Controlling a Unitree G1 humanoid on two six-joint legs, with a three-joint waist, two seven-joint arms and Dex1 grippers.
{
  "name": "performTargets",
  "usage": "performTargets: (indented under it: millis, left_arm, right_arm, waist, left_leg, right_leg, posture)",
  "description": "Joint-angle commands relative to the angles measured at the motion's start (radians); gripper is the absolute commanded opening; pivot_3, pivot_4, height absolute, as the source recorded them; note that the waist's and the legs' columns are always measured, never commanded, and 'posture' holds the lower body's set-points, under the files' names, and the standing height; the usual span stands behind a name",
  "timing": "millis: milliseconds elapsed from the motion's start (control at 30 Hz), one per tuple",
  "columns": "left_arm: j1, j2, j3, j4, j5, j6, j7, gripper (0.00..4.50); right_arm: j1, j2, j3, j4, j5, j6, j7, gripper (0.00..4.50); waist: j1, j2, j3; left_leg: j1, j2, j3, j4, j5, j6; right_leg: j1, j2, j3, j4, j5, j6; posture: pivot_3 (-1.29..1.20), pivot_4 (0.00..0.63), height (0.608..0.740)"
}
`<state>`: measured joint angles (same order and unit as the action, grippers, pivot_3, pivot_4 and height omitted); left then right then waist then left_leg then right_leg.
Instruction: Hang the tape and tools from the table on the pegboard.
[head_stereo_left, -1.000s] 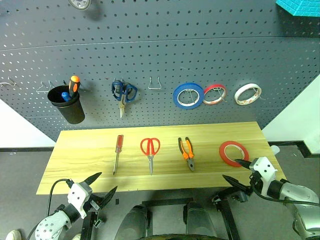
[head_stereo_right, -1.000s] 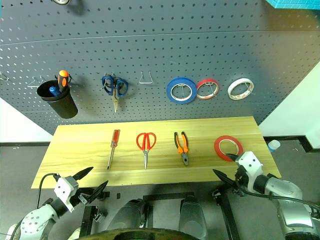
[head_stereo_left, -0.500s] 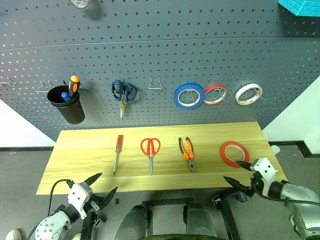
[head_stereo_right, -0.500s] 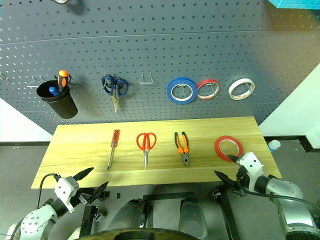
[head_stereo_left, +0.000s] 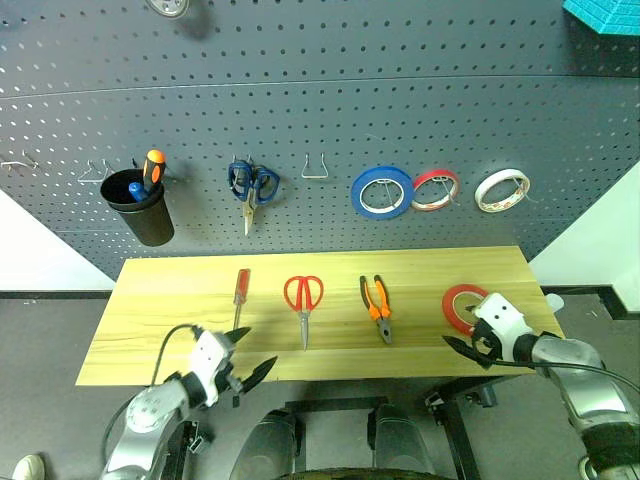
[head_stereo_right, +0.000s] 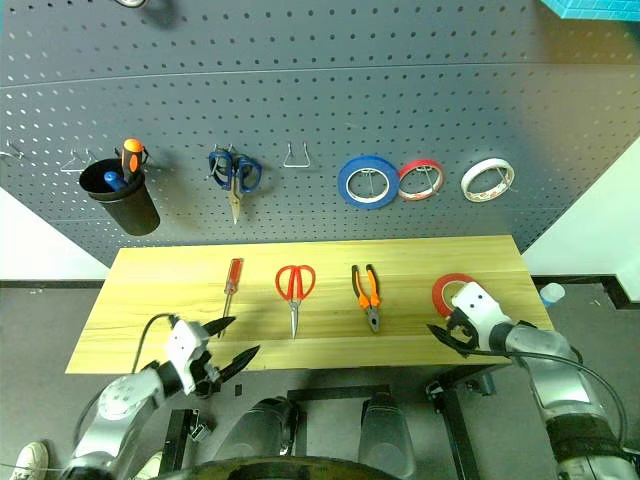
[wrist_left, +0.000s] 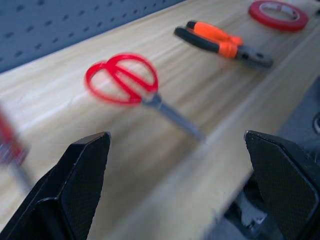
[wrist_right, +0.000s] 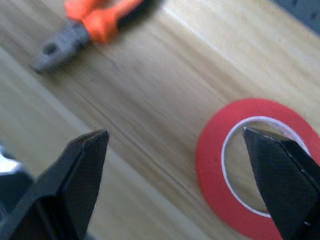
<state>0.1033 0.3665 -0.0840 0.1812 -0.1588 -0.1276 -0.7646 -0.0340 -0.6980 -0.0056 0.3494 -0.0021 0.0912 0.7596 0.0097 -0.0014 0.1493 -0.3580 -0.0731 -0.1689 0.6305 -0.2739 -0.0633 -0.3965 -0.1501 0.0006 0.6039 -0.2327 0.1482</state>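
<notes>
Two pincers, both spread wide, both empty. Right pincer (head_stereo_left: 468, 338) now over the near right part of the worktop (head_stereo_left: 180, 300), hovering at the near rim of the red-orange tape ring (head_stereo_left: 461, 303); a second ago already over the worktop beside the ring, a little higher. In the right wrist view, ring lying flat under one finger, no contact visible. Left pincer (head_stereo_left: 248, 352) come up and inward from below the worktop's front left corner to the front edge, just short of the tip of the red-handled screwdriver (head_stereo_left: 240, 292). Left wrist view aimed across the worktop at the red-handled scissors (wrist_left: 125, 80) and beyond them the pliers (wrist_left: 220, 42).

On the worktop, left to right: screwdriver, scissors, pliers, tape ring, all flat, well apart, none shifted since a second ago.

On the pegboard (head_stereo_left: 400, 90) behind the worktop: black cup (head_stereo_left: 140, 208) with an orange-handled screwdriver (head_stereo_left: 151, 166), blue-handled scissors (head_stereo_left: 250, 185), a free wire hook (head_stereo_left: 315, 168), then blue tape ring (head_stereo_left: 381, 191), a red-rimmed ring (head_stereo_left: 434, 189), white ring (head_stereo_left: 501, 190).

Judgement: nothing hung yet; approach phase just begun on both sides. Right side likeliest first pick, the tape ring. Next needed: descend, straddle the ring's wall, close. Thin flat ring likely to slide if nudged.
</notes>
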Motion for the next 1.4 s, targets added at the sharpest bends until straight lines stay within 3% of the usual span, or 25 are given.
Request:
performTargets:
  millis: [33,200,333,567,867,967,1267,1400]
  left_arm:
    - [-0.121,-0.027,-0.077,-0.034,0.11,0.145,0.085,4.5]
    - [-0.308,-0.089,-0.205,0.015,0.237,0.201,0.127,4.5]
    - [-0.396,-0.122,-0.272,0.063,0.223,0.237,0.031,4.5]
    - [-0.446,-0.135,-0.293,0.121,0.167,0.308,-0.108,4.5]
    - [-0.445,-0.149,-0.289,0.127,0.141,0.314,-0.158,4.5]
    - [-0.442,-0.149,-0.29,0.123,0.14,0.319,-0.162,4.5]
    - [-0.43,-0.144,-0.292,0.108,0.132,0.328,-0.168,4.5]
    - [-0.426,-0.146,-0.295,0.104,0.13,0.335,-0.172,4.5]
  right_arm:
    - [-0.055,0.0,0.007,0.089,-0.02,-0.042,-0.013,4.45]
    - [-0.167,0.023,0.032,0.284,-0.05,-0.047,-0.051,4.45]
    - [-0.215,0.031,0.053,0.358,-0.065,-0.046,-0.04,4.45]
    - [-0.324,0.059,0.096,0.482,-0.09,-0.025,-0.017,4.45]
    - [-0.456,0.081,0.153,0.649,-0.144,0.005,0.029,4.45]
    - [-0.484,0.09,0.164,0.694,-0.154,0.029,0.056,3.87]
    - [-0.497,0.093,0.168,0.709,-0.157,0.064,0.099,0.8]
    - [-0.478,0.089,0.152,0.679,-0.141,0.058,0.106,0.66]
  waist:
    - [0.004,0.0,0.0]
    - [-0.001,0.0,0.0]
    - [-0.014,0.002,-0.001]
    - [-0.049,0.002,-0.002]
    - [-0.057,0.003,-0.002]
    - [-0.056,0.002,-0.003]
    - [-0.056,0.001,-0.006]
    - [-0.055,0.001,-0.006]
  left_leg:
    - [0.0,0.0,0.0,0.0,0.0,0.0]
    - [0.001,0.0,0.0,0.0,0.0,0.0]
    - [0.001,-0.001,0.001,0.0,0.0,0.0]
    - [0.001,-0.001,0.001,0.0,0.001,0.0]
    - [0.002,-0.001,0.001,0.002,0.001,-0.001]
    - [0.002,-0.001,0.001,0.002,0.001,-0.001]
    - [0.003,-0.001,0.001,0.003,0.001,-0.001]
    - [0.003,-0.001,0.001,0.003,0.001,-0.001]
  right_leg:
    - [0.0,0.0,0.0,0.0,0.002,0.001]
    - [0.003,0.0,0.0,-0.003,0.003,0.004]
    - [0.003,0.0,0.0,-0.005,0.005,0.003]
    - [0.003,0.0,0.0,-0.006,0.005,0.004]
    - [0.005,0.0,0.001,-0.005,0.007,0.004]
    - [0.005,0.0,0.001,-0.006,0.007,0.004]
    - [0.007,0.0,0.002,-0.006,0.008,0.004]
    - [0.007,0.0,0.002,-0.005,0.008,0.005]
  posture:
    - [-0.01,0.093,0.74]
    - [-0.03,0.08,0.74]
    - [-0.05,0.073,0.74]
    - [-0.09,0.069,0.74]
    - [-0.08,0.068,0.74]
    - [-0.08,0.068,0.74]
    - [-0.08,0.075,0.74]
    - [-0.09,0.075,0.74]
